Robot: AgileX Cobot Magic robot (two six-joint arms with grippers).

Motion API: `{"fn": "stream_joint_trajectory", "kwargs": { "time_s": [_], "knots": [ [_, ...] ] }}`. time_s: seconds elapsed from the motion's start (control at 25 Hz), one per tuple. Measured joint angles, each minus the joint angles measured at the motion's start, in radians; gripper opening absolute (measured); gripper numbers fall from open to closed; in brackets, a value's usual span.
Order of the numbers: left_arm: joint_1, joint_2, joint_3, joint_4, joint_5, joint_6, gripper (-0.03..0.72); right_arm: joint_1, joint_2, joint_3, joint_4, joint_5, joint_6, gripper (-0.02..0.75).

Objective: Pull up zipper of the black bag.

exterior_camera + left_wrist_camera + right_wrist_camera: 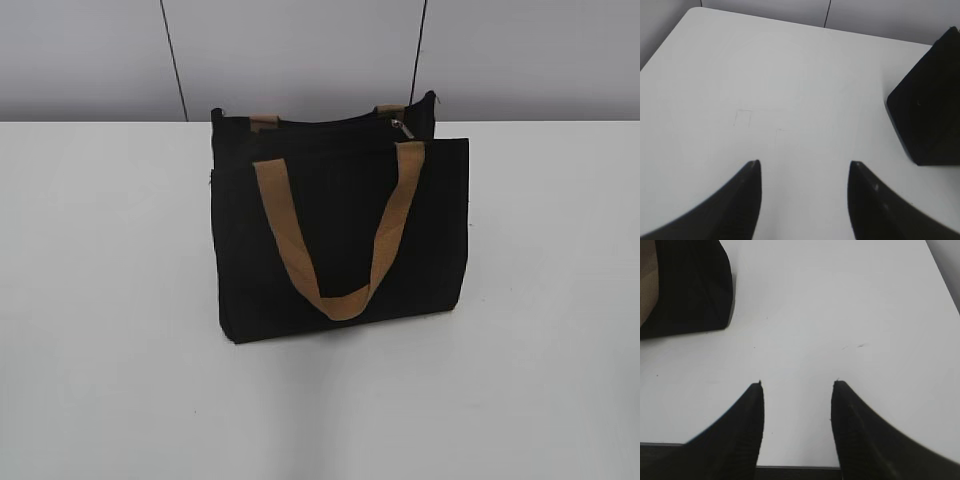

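The black bag (340, 230) stands upright in the middle of the white table, a tan strap handle (340, 300) hanging down its front face. The zipper (330, 125) runs along the top edge, with its small silver pull tab (401, 127) near the right end. Neither gripper shows in the exterior view. My left gripper (805, 165) is open and empty over bare table, the bag's corner (930, 105) to its right. My right gripper (797, 384) is open and empty near the table's front edge, the bag's corner (690, 285) at its upper left.
The white table (110, 300) extends on both sides of the bag. A grey panelled wall (300, 50) stands behind it. The table's front edge (795, 467) lies just under the right gripper. Faint pencil marks (743, 117) show on the table.
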Motion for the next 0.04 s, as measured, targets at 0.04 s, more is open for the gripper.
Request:
{"fn": "stream_joint_trajectory", "kwargs": {
  "time_s": [0.04],
  "knots": [
    [0.000,0.000,0.000,0.000,0.000,0.000,0.419,0.000,0.000,0.000,0.000,0.000,0.000,0.348]
  ]
}}
